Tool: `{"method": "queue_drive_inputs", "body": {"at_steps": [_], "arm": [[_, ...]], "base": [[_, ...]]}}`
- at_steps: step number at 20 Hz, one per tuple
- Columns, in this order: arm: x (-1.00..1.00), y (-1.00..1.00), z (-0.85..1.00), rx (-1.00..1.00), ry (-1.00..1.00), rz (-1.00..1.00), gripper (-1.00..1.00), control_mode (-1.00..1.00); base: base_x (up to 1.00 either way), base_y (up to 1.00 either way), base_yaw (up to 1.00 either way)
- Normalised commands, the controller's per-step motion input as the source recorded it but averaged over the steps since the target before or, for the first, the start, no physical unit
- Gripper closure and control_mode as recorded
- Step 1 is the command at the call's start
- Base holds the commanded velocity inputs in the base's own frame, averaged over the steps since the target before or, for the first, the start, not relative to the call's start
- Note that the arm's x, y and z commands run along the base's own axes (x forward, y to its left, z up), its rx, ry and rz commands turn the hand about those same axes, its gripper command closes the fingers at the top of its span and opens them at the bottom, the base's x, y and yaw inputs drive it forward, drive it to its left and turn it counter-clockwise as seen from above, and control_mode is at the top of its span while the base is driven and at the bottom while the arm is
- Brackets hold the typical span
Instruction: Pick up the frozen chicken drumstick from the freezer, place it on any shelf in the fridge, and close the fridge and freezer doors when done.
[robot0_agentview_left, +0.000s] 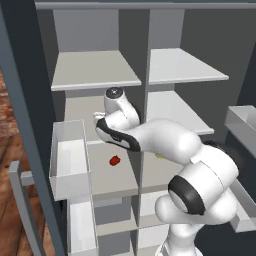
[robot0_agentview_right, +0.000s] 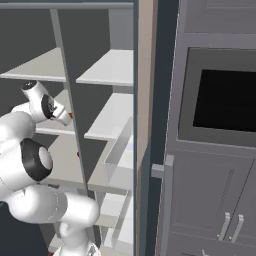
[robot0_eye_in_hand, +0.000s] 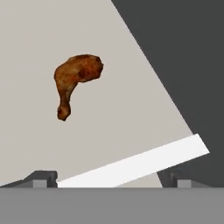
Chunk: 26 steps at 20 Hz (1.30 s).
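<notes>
The gripper (robot0_eye_in_hand: 109, 177) stands with jaws wide apart and nothing between them, aimed at a pale grey freezer shelf (robot0_eye_in_hand: 26, 144). The frozen chicken drumstick (robot0_eye_in_hand: 75, 80) lies flat on that shelf, ahead of the fingertips (robot0_eye_in_hand: 41, 178) and toward the left one, well apart, thin end pointing back toward the gripper.

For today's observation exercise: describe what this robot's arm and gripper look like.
The arm is glossy white, built of rounded, bulbous segments with black bands at the joints. A dark round cap marks one joint end. The gripper shows two small dark grey, blocky fingertips.
</notes>
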Motion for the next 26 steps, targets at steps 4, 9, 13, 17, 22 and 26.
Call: {"method": "queue_drive_inputs", "body": {"at_steps": [4, 9, 13, 17, 22, 26], "arm": [[0.42, 0.09, -0.11, 0.0, 0.0, -0.08, -1.0, -1.0], [0.43, 0.18, -0.22, 0.0, 0.03, -0.08, -1.0, -1.0], [0.38, 0.15, -0.31, 0.0, 0.0, -0.07, -1.0, -1.0], [0.35, 0.1, -0.32, 0.0, 0.0, -0.06, -1.0, -1.0], [0.35, 0.1, -0.3, 0.0, 0.0, -0.05, -1.0, -1.0], [0.37, 0.09, -0.36, 0.0, 0.0, -0.02, -1.0, -1.0]], "base": [[0.0, 0.0, 0.0], [0.0, 0.0, 0.0], [0.0, 0.0, 0.0], [0.0, 0.0, 0.0], [0.0, 0.0, 0.0], [0.0, 0.0, 0.0]]}}
